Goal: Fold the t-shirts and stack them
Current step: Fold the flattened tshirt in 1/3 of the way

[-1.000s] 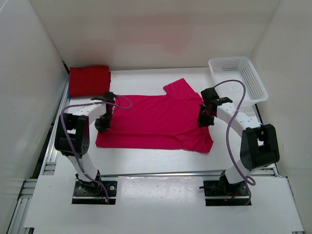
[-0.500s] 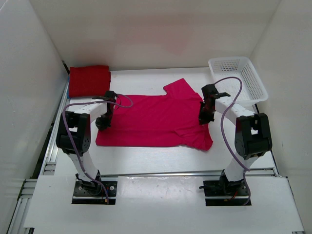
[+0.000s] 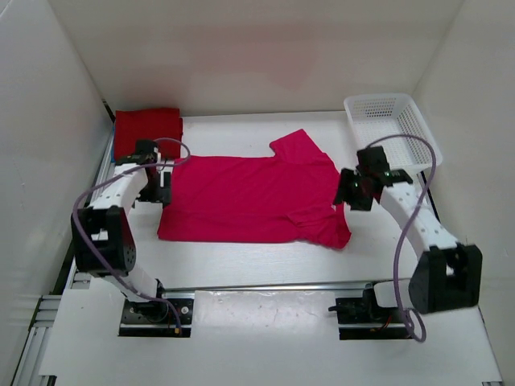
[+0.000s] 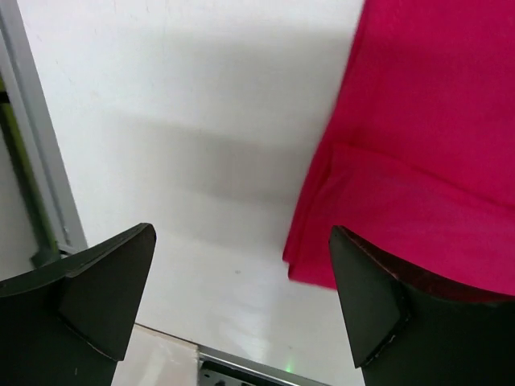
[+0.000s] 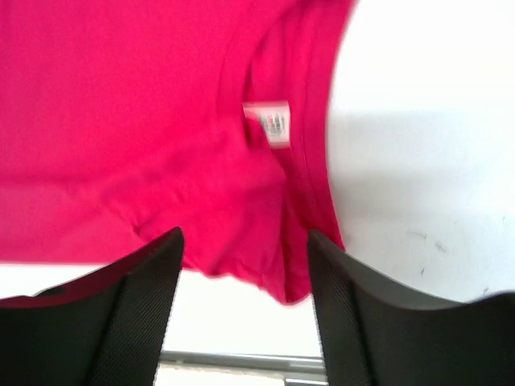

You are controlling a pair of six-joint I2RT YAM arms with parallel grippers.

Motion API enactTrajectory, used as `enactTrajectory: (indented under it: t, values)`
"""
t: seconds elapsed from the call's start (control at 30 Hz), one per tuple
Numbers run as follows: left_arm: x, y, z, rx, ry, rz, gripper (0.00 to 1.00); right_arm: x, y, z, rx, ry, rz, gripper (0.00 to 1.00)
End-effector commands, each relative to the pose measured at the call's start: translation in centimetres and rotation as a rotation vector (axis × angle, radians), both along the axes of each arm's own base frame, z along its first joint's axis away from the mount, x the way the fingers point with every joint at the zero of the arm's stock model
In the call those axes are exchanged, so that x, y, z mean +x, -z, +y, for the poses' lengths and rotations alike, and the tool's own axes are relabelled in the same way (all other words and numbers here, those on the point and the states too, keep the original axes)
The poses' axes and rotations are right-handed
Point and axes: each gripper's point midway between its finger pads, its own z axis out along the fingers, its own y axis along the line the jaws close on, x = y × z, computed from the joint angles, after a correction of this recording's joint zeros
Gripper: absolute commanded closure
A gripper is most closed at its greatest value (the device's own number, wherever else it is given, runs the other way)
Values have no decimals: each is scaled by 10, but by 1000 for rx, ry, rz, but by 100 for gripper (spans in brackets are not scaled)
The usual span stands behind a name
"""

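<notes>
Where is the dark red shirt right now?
In the top view, the folded dark red t-shirt sits in the far left corner of the table, just beyond the spread pink t-shirt.

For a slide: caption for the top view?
Open left gripper and right gripper flank the pink t-shirt; folded red t-shirt and basket at far corners.

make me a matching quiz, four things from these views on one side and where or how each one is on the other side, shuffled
1 pink t-shirt
2 dark red t-shirt
3 mesh basket
4 white label

a far right corner
b folded, far left corner
c laid out in the middle
d sewn inside a neckline

Pairs: 1-c, 2-b, 3-a, 4-d
</notes>
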Motion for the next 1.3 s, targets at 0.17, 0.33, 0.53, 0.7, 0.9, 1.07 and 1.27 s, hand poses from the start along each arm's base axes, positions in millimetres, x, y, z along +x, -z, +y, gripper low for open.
enactTrajectory:
  t: [0.17, 0.33, 0.53, 0.7, 0.9, 1.07, 1.27]
  values:
    - [-64, 42, -37, -229, 33, 166, 1, -92, 61, 11, 134, -45, 154, 53]
    - [-49, 55, -42, -259, 39, 166, 5, -90, 69, 15, 143, -70, 130, 47]
    - [-47, 64, -55, -330, 49, 187, 27, -96, 94, 8, 96, -59, 194, 51]
    - [-57, 73, -55, -332, 42, 230, 81, -96, 102, 3, 65, -56, 216, 73]
    - [-59, 72, -33, -209, 22, 229, 90, -102, 88, -21, 27, 61, 277, 100]
    - [-76, 66, -18, -124, 8, 223, 90, -108, 57, -44, -5, 172, 309, 100]
    - [-91, 68, -20, -97, 25, 244, 90, -120, 87, -41, 22, 179, 429, 95]
